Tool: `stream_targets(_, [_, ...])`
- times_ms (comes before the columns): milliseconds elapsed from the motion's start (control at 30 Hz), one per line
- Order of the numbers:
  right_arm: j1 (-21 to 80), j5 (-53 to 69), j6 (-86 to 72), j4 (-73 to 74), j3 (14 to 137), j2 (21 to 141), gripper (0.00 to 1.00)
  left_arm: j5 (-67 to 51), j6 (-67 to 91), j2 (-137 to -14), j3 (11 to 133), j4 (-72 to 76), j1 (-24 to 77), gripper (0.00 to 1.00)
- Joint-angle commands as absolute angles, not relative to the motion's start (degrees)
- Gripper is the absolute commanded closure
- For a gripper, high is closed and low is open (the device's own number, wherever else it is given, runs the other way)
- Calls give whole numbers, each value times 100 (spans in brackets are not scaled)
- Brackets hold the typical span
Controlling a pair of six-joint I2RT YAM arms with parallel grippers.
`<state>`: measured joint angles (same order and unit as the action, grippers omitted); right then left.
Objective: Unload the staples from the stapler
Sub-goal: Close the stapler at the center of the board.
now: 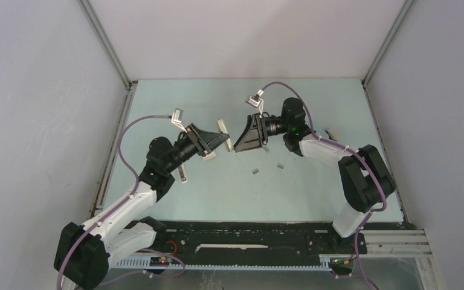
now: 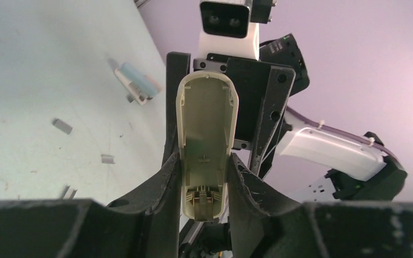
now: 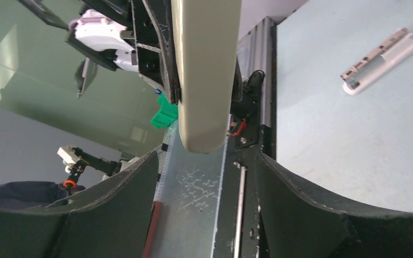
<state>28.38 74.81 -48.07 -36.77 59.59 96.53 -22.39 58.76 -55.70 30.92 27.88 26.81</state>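
My left gripper [image 1: 220, 138] is shut on the cream stapler top [image 1: 222, 125] and holds it above the table. In the left wrist view the fingers [image 2: 168, 177] clamp its rear end, with its hollow underside [image 2: 205, 134] facing the camera. My right gripper [image 1: 243, 133] faces it, open and empty. In the right wrist view the stapler's rounded tip [image 3: 207, 80] hangs just beyond the open jaws [image 3: 205, 158] without touching them. Three short grey staple strips [image 2: 62, 126] [image 2: 107, 158] [image 2: 69, 191] lie on the table. All three of them show from above [image 1: 255, 171] [image 1: 280, 165].
A white stapler part with a metal rail [image 3: 379, 60] [image 1: 183, 174] lies on the table near the left arm. Another pale part [image 2: 137, 83] lies behind the right arm [image 1: 331, 134]. Grey walls enclose the table [image 1: 314, 193] on three sides.
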Motion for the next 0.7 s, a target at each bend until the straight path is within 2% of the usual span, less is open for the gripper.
stream_targets(0, [2969,7609,-6386,-5671,5958,9757,26,-2157,6283,-5430,2953,3524,2671,91])
stream_targets(233, [3062,7503,-6966,-6251,6094,9945,31,-2125,6412,-5449,2900,3719,2733,91])
stream_targets(433, [3134,7394,-7102,-6272,6168,10003,38,-2131,6446,-5508,2874,3827,2776,91])
stream_targets(667, [3189,7298,-7239,-6289,6250,10088,41,-2178,6463,-5613,2867,3946,2794,91])
